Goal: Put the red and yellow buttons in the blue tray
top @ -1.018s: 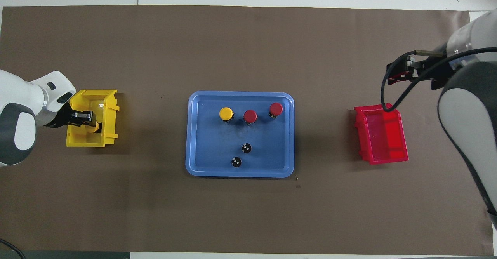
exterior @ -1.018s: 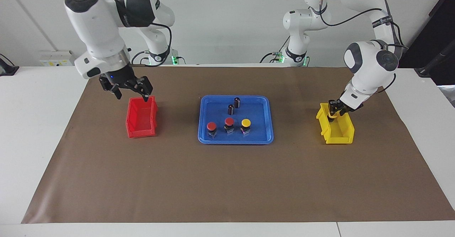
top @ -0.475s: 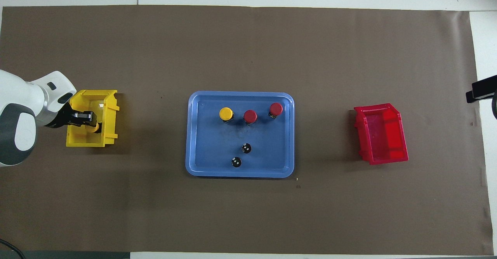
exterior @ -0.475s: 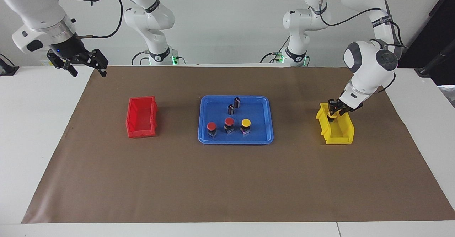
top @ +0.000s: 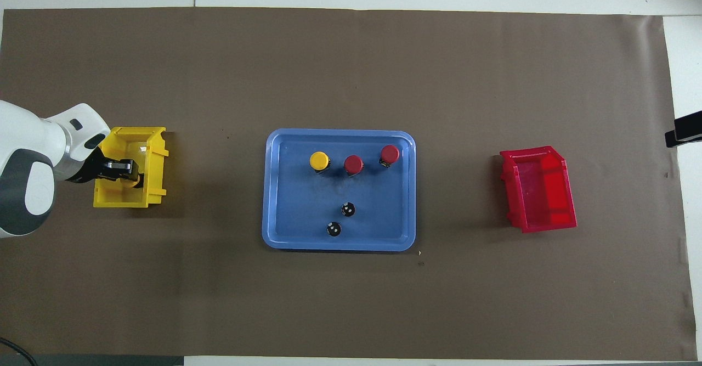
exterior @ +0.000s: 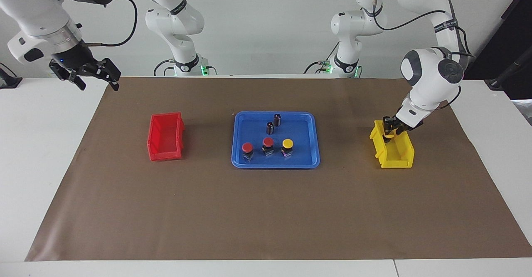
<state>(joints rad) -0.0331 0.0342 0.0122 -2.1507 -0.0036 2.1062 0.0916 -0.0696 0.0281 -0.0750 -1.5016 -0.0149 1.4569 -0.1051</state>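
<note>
- The left pincer (exterior: 389, 132) reaches down into the yellow bin (exterior: 400, 157) at the left arm's end of the desk (exterior: 33, 152), its fingertips nearly together on a yellow-capped button (top: 130, 181). I judge this the last button, gripped so it can be lifted out.
- Toward the middle of the desk from that pincer, well apart from it, lies the blue tray (exterior: 239, 160). It is central, probably so that either arm can reach it.
- In the tray stand three buttons in a row: two red buttons (exterior: 247, 147) (exterior: 268, 142) and one yellow button (exterior: 287, 144), all upright with caps up. That makes three of four delivered.
- Two dark capless cylinders (exterior: 277, 119) stand in the tray's part nearer the robots; they are no part of the job.
- On from the tray, toward the right arm's end, sits the red bin (exterior: 165, 140); nothing shows inside it.
- The right pincer (exterior: 92, 76) hangs high over the brown mat's (exterior: 266, 210) corner at the right arm's end, spread wide and holding nothing. It is waiting.
</note>
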